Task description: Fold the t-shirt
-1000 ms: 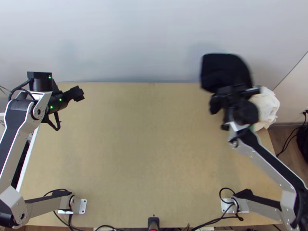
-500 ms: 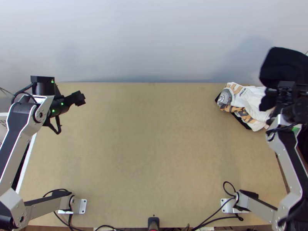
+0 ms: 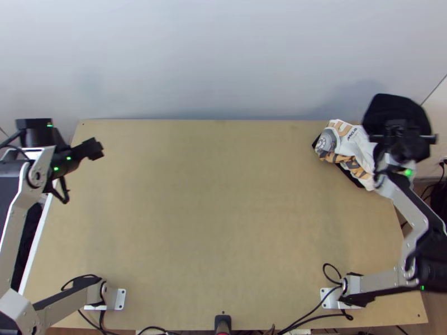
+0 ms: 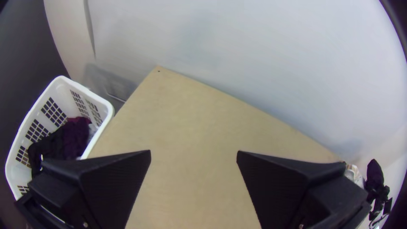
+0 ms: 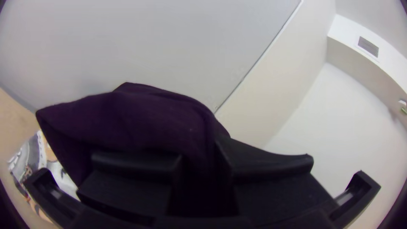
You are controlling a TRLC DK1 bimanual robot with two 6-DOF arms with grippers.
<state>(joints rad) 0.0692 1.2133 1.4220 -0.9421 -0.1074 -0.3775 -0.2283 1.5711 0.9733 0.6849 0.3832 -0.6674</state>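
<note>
At the far right of the top view, my right gripper (image 3: 403,131) holds a bunched black t-shirt (image 3: 391,107) near the white printed cloth. The right wrist view has the dark t-shirt (image 5: 140,116) pinched between the fingers of my right gripper (image 5: 203,165), its loose part folded over and spreading to one side. Over the table's far left corner, my left gripper (image 3: 94,148) stands with nothing in it. In the left wrist view the fingers of my left gripper (image 4: 193,154) are wide apart, bare table between them.
A white printed cloth (image 3: 355,148) lies crumpled on something black at the wooden table's (image 3: 218,212) far right corner. Beside the table's left edge stands a white basket (image 4: 99,99) holding dark clothes (image 4: 70,138). A wall rises behind the far edge.
My right gripper went right with the black t-shirt past the white cloth, uncovering it, then came back slightly left. My left gripper shifted a little to the left.
</note>
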